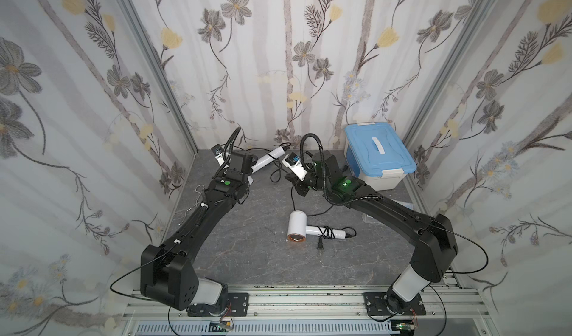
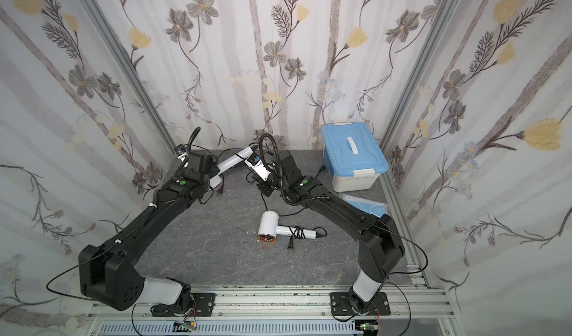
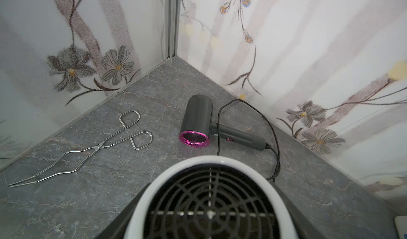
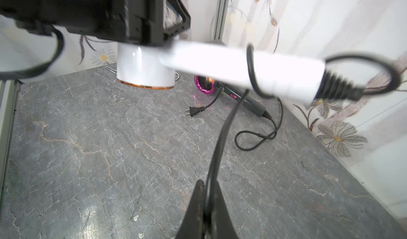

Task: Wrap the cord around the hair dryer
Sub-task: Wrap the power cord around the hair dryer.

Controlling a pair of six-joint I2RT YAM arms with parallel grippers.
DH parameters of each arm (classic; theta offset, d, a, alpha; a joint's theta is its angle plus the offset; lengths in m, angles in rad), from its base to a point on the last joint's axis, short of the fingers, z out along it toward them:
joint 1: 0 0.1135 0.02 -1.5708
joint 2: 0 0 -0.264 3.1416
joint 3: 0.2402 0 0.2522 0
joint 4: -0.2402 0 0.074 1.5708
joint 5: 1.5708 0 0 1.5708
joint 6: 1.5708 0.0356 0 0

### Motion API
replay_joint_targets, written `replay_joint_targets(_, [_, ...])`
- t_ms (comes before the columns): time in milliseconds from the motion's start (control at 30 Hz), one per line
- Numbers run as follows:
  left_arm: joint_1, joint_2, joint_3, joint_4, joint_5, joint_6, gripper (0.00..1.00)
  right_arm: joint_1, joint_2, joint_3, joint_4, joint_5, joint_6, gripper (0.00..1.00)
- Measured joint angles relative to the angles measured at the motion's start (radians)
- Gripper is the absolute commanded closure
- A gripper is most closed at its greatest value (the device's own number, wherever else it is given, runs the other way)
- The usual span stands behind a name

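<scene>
Floral-papered walls on three sides, grey marbled tabletop, blue-lidded box in the far corner; across the table from that box, near the back wall, is the white hair dryer, its barrel clamped in my left gripper. One turn of cord sits on the handle, and the run below it is pinched in my right gripper, jaws closed tight on it. Next lap, I judge: keep the line taut, lay it beside the first turn, and swing clear of the already-wrapped dryer lying nearer me than the box.
</scene>
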Motion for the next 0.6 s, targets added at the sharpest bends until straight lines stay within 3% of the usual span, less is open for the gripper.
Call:
replay_joint_targets(233, [-0.033, 0.14, 0.127, -0.068, 0.072, 0.124, 1.0, -0.002, -0.003, 0.113, -0.163, 0.171, -0.14, 1.0])
replay_joint_targets(600, [-0.055, 0.147, 0.201, -0.147, 0.071, 0.282, 1.0, -0.038, 0.035, 0.245, -0.362, 0.311, -0.316, 1.0])
